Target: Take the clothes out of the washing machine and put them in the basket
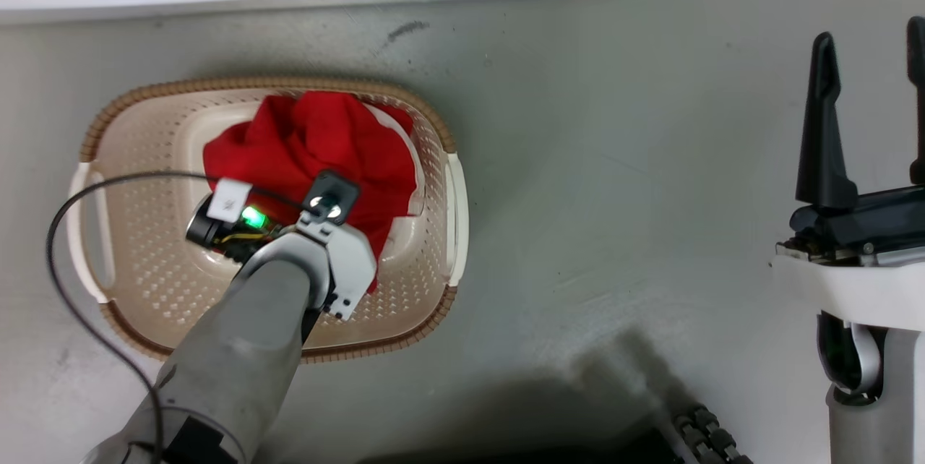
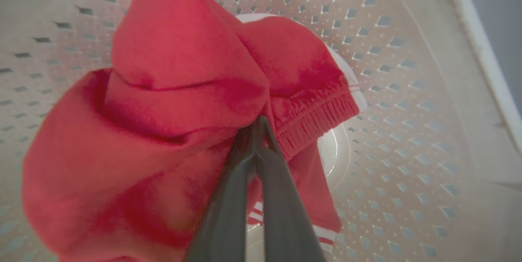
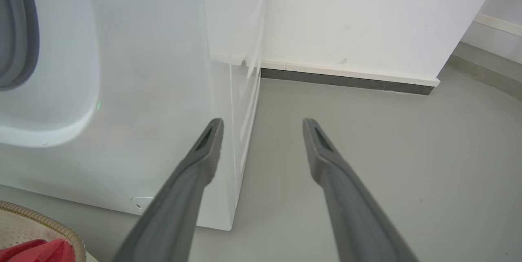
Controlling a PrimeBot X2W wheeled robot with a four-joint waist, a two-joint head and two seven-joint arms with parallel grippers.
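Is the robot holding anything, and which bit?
Left gripper pinches the red garment at a fold beside its ribbed hem; right gripper is open, empty.

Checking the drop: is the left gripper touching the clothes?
Touching. In the left wrist view the left gripper is shut on a fold of the clothes, inside the basket.

Head view straight down on basket (image 1: 144, 254), left wrist close inside it, right wrist low beside washing machine (image 3: 142, 90)

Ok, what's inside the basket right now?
Red clothes lie bunched in the basket, the left claw shut on them. They cover the floor beneath; one garment or two, I cannot tell.
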